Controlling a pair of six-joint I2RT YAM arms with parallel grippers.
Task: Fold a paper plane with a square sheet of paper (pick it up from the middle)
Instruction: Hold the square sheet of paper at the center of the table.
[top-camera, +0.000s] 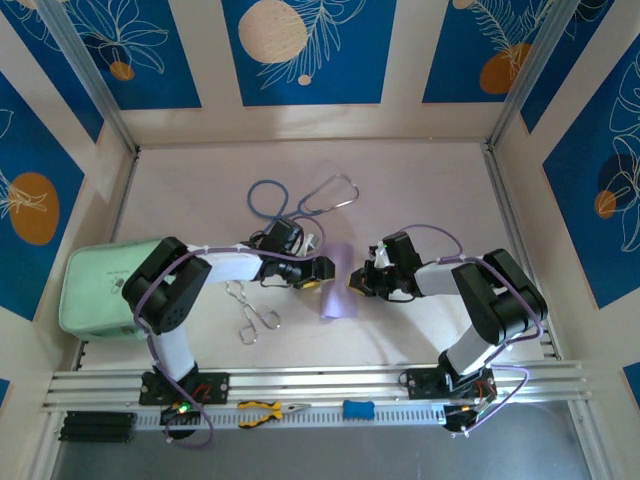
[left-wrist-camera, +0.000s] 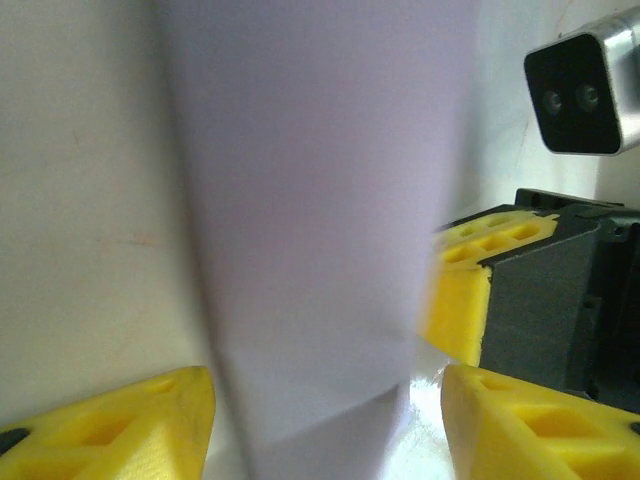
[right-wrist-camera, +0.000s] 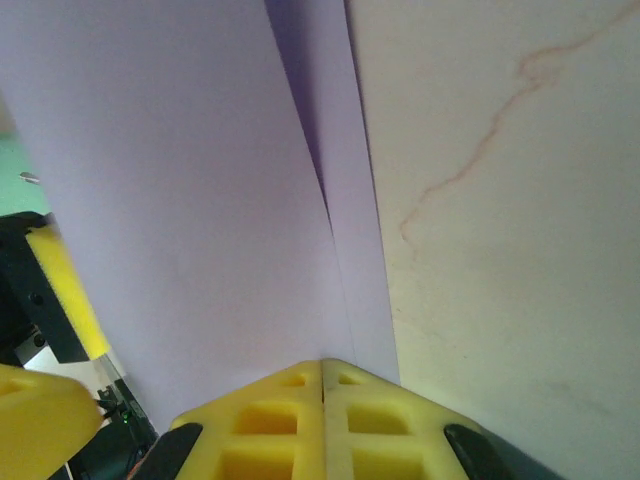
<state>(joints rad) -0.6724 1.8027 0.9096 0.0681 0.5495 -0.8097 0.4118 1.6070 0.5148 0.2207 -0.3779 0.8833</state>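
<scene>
The pale lilac sheet of paper (top-camera: 338, 285) is folded lengthwise into a narrow shape between the two grippers at mid-table. In the right wrist view its crease (right-wrist-camera: 310, 170) runs straight down into the tips of my right gripper (right-wrist-camera: 322, 365), which is shut on the paper's fold. My left gripper (left-wrist-camera: 330, 430) stands open, one yellow finger (left-wrist-camera: 120, 425) on each side of the paper (left-wrist-camera: 320, 200) and neither touching it. From above, the left gripper (top-camera: 322, 272) faces the right gripper (top-camera: 356, 283) across the paper.
A stethoscope (top-camera: 300, 200) lies behind the grippers. Metal forceps (top-camera: 252, 312) lie near the left arm and a mint-green pouch (top-camera: 95, 290) sits at the left wall. Yellow-handled pliers (top-camera: 268, 410) and a blue tool (top-camera: 358, 409) rest on the front rail.
</scene>
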